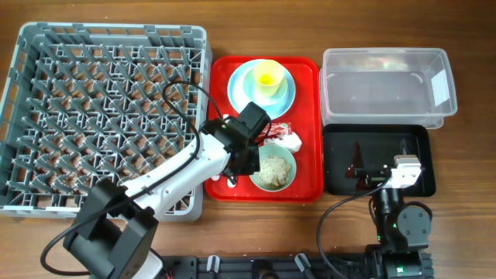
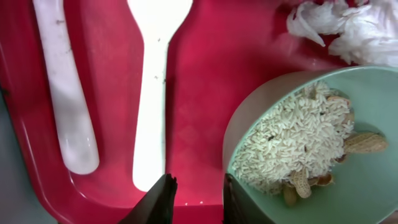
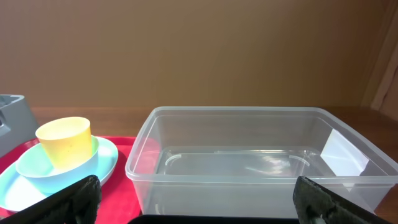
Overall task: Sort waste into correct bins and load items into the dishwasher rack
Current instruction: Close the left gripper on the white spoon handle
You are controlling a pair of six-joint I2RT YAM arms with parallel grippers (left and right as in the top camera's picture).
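By L gripper [image 2: 196, 190] (ajar): peanuts [image 2: 364, 142] in rice [image 2: 292, 146], unseen overhead; R gripper [image 3: 198, 194] wide open

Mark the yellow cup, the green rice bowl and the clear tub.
yellow cup [image 3: 64, 146]: right wrist view, outer side wall.
green bowl [image 2: 373, 186]: left wrist view, bare inner wall.
clear tub [image 1: 380, 89]: overhead view, bare floor.

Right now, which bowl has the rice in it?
The pale green bowl at the red tray's robot-side end: it holds rice and peanuts. The light blue bowl on the plate holds only the yellow cup.
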